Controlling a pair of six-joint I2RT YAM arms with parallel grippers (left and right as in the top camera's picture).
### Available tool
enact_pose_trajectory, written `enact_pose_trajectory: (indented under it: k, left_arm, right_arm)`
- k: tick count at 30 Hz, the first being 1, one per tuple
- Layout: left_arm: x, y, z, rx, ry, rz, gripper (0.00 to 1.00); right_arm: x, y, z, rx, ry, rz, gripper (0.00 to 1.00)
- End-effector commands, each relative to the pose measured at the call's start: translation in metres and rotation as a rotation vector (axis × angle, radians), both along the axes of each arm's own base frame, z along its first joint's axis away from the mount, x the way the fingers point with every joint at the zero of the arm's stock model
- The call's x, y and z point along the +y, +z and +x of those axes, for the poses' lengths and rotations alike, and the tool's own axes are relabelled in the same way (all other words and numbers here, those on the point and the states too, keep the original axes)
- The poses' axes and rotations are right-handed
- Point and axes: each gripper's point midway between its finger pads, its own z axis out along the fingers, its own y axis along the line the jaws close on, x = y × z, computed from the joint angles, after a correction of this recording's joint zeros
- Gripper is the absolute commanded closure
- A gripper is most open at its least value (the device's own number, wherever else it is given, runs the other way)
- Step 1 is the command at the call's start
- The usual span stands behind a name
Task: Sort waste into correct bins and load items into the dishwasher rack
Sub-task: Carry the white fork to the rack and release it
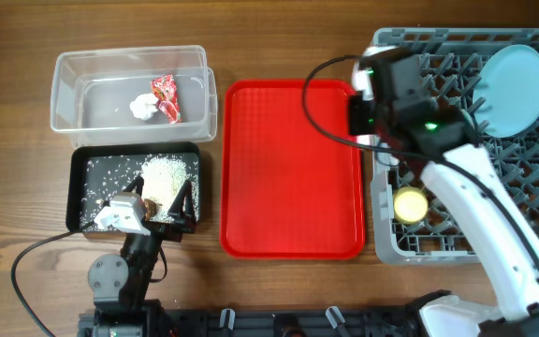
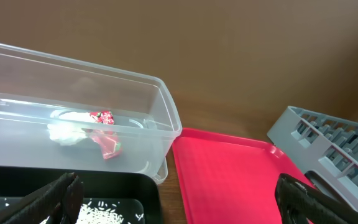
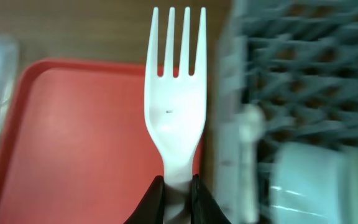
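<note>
Far left of the worktop (image 1: 17, 168): the clear tub (image 1: 64, 94) holds the crumpled tissue (image 1: 141, 106) and the red wrapper (image 1: 166, 98), side by side and touching near its middle. Just on my side of the tub, the black tray (image 1: 76, 192) carries loose rice (image 1: 167, 173), heaped toward its right half and scattered thinly to the left. My left tool (image 1: 162, 198) hangs over the tray's near edge with its fingers spread wide and nothing between them. Centre: the red tray (image 1: 293, 168). At its right edge, my right tool (image 3: 178, 190) is clamped tight on the handle of the white fork (image 3: 176, 106), tines pointing away from the tool. The fork sits above the line where the red tray meets the left wall of the dishwasher rack (image 1: 531, 197); I cannot tell whether it touches either. In the rack, the light-blue plate (image 1: 513, 89) leans in the far part and the yellow cup (image 1: 411, 204) sits near the left front corner. The right wrist view of the rack is blurred.
</note>
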Motion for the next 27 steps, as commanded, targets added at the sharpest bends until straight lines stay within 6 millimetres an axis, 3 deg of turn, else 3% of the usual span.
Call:
enact_pose_trajectory:
  k: [1, 6, 11, 14, 16, 21, 24, 27]
  left_arm:
    - [0.002, -0.001, 0.0, -0.005, 0.007, 0.003, 0.0]
    - [0.002, -0.001, 0.0, -0.005, 0.007, 0.003, 0.0]
    - [0.002, -0.001, 0.0, -0.005, 0.007, 0.003, 0.0]
    - [0.002, -0.001, 0.0, -0.005, 0.007, 0.003, 0.0]
    - [0.002, -0.001, 0.0, -0.005, 0.007, 0.003, 0.0]
    - [0.002, -0.001, 0.0, -0.005, 0.007, 0.003, 0.0]
    - [0.002, -0.001, 0.0, -0.005, 0.007, 0.003, 0.0]
    - [0.002, -0.001, 0.0, -0.005, 0.007, 0.003, 0.0]
  right_arm:
    - [-0.036, -0.006, 0.008, 0.008, -0.071, -0.103, 0.96]
    - [-0.07, -0.043, 0.02, 0.105, -0.146, -0.181, 0.96]
    - [-0.068, -0.07, 0.024, 0.177, -0.13, -0.151, 0.95]
    - [-0.067, -0.076, 0.024, 0.193, -0.128, -0.151, 0.71]
    - [-0.067, -0.074, 0.025, 0.188, -0.132, -0.147, 0.66]
    - [-0.056, -0.045, 0.02, 0.127, -0.102, -0.096, 0.6]
    - [-0.038, -0.001, 0.008, 0.029, -0.034, 0.007, 0.6]
    - [-0.021, 0.052, -0.019, -0.095, 0.043, 0.095, 0.59]
